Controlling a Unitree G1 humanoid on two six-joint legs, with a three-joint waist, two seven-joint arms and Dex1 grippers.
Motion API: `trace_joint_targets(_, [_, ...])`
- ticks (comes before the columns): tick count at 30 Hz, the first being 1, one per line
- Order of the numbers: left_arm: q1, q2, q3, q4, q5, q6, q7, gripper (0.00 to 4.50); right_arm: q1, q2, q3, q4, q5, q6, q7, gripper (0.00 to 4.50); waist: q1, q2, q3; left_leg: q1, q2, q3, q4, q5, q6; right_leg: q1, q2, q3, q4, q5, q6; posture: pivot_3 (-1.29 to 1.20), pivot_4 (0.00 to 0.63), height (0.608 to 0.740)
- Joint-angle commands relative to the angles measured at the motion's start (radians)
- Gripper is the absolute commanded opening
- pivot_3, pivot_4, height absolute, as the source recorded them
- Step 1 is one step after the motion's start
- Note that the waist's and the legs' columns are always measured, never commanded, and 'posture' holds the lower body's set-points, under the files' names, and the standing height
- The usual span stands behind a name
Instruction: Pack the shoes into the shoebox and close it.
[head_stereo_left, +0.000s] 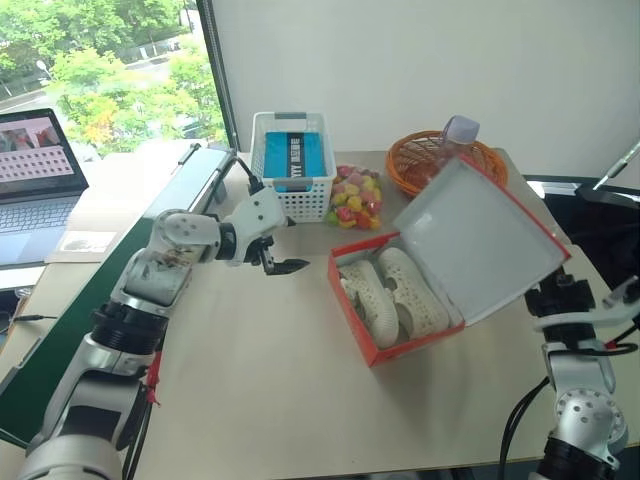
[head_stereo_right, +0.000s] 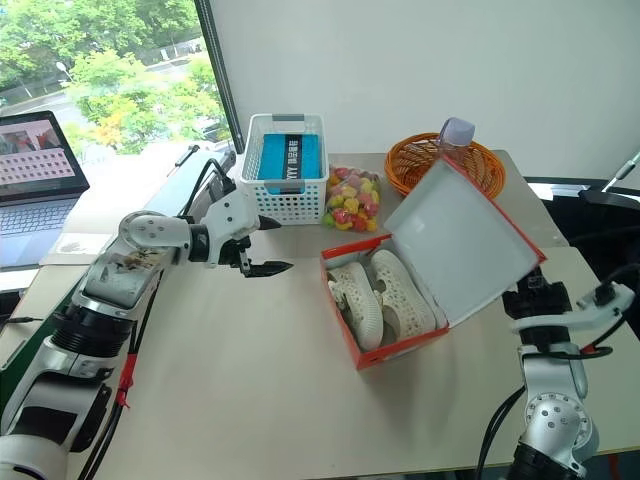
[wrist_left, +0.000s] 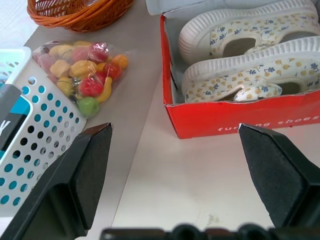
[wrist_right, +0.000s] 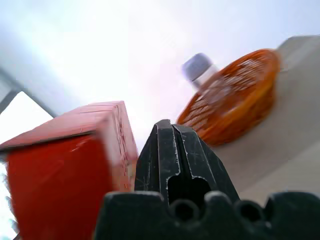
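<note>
Office-like room: laptop (head_stereo_left: 35, 165), window-side table (head_stereo_left: 250, 400).

I see a white slatted basket (head_stereo_left: 292, 165) holding a blue box at twelve o'clock, candy bag (head_stereo_left: 355, 197) beside it, orange wicker basket (head_stereo_left: 430, 160) with a bottle (head_stereo_left: 457, 133) at one, laptop (head_stereo_left: 35, 170) at ten.

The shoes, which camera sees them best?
The left wrist view: the shoes lie close up in the shoebox, flower print plain. Both eye views show them smaller, side by side under the raised lid. The right wrist view catches the box's red outside, no shoes.
</note>
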Motion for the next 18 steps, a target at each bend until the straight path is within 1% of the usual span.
trace_joint_targets(1, [0.006, 0.02, 0.034, -0.006, 0.009, -0.02, 0.013, 4.28, -0.032, -0.1, 0.1, -0.121, 0.064, 0.116, 0.015, 0.04, 0.0, 0.0, 0.0, 0.0, 0.0, 0.0, 0.0, 0.0, 0.0, 0.0, 0.0, 0.0, 0.0, 0.0, 0.0, 0.0, 0.15, 0.74])
trace_joint_targets(2, [0.007, 0.021, 0.036, -0.008, 0.011, -0.019, 0.015, 4.28, -0.038, -0.122, 0.123, -0.125, 0.06, 0.134, 0.016, 0.04, 0.0, 0.0, 0.0, 0.0, 0.0, 0.0, 0.0, 0.0, 0.0, 0.0, 0.0, 0.0, 0.0, 0.0, -0.001, 0.0, 0.15, 0.74])
trace_joint_targets(4, [0.023, 0.03, 0.045, -0.025, 0.013, -0.012, 0.026, 4.28, -0.064, -0.155, 0.17, -0.117, -0.015, 0.132, -0.009, 0.04, 0.003, 0.0, 0.0, 0.0, 0.0, 0.0, 0.0, 0.0, 0.0, 0.0, 0.0, 0.0, 0.0, 0.0, -0.001, 0.0, 0.15, 0.74])
trace_joint_targets(6, [0.047, 0.043, 0.057, -0.052, 0.014, 0.001, 0.041, 4.28, -0.112, -0.178, 0.212, -0.109, -0.044, 0.15, -0.033, 0.04, 0.006, 0.0, 0.0, 0.0, 0.0, 0.0, 0.0, 0.0, 0.0, 0.0, 0.0, 0.0, -0.001, -0.001, -0.002, 0.0, 0.15, 0.74])
trace_joint_targets(10, [0.096, 0.063, 0.074, -0.115, 0.003, 0.035, 0.058, 4.28, -0.208, -0.213, 0.279, -0.097, -0.052, 0.202, -0.028, 0.04, 0.007, -0.001, 0.001, -0.001, 0.0, 0.0, 0.0, 0.0, 0.0, -0.001, 0.0, 0.0, 0.0, 0.0, -0.001, 0.0, 0.15, 0.74])
trace_joint_targets(12, [0.12, 0.068, 0.085, -0.154, -0.003, 0.058, 0.07, 4.28, -0.28, -0.226, 0.334, -0.053, -0.051, 0.271, -0.032, 0.04, 0.007, -0.001, 0.001, -0.001, 0.0, 0.0, 0.0, 0.0, 0.0, -0.001, 0.0, 0.0, -0.001, 0.0, -0.001, 0.0, 0.15, 0.74])
trace_joint_targets(14, [0.133, 0.071, 0.09, -0.178, -0.006, 0.073, 0.079, 4.28, -0.319, -0.235, 0.364, -0.025, -0.06, 0.311, -0.035, 0.04, 0.006, -0.001, 0.001, -0.001, 0.0, 0.0, 0.0, 0.0, 0.0, -0.001, 0.0, 0.0, -0.001, 0.0, -0.001, 0.0, 0.15, 0.74])
trace_joint_targets(16, [0.153, 0.071, 0.1, -0.206, -0.007, 0.093, 0.096, 4.28, -0.365, -0.263, 0.465, 0.012, -0.137, 0.371, -0.012, 0.04, 0.008, -0.001, 0.001, -0.001, 0.0, 0.0, 0.0, 0.0, 0.0, 0.0, 0.0, -0.001, 0.0, 0.0, -0.001, 0.0, 0.15, 0.74])
trace_joint_targets(18, [0.174, 0.069, 0.11, -0.239, -0.009, 0.116, 0.117, 4.28, -0.387, -0.247, 0.528, 0.045, -0.178, 0.412, -0.025, 0.04, 0.009, -0.001, 0.001, -0.001, 0.0, 0.0, 0.0, 0.0, 0.0, -0.001, 0.0, -0.001, -0.001, 0.0, -0.001, 0.0, 0.15, 0.74])
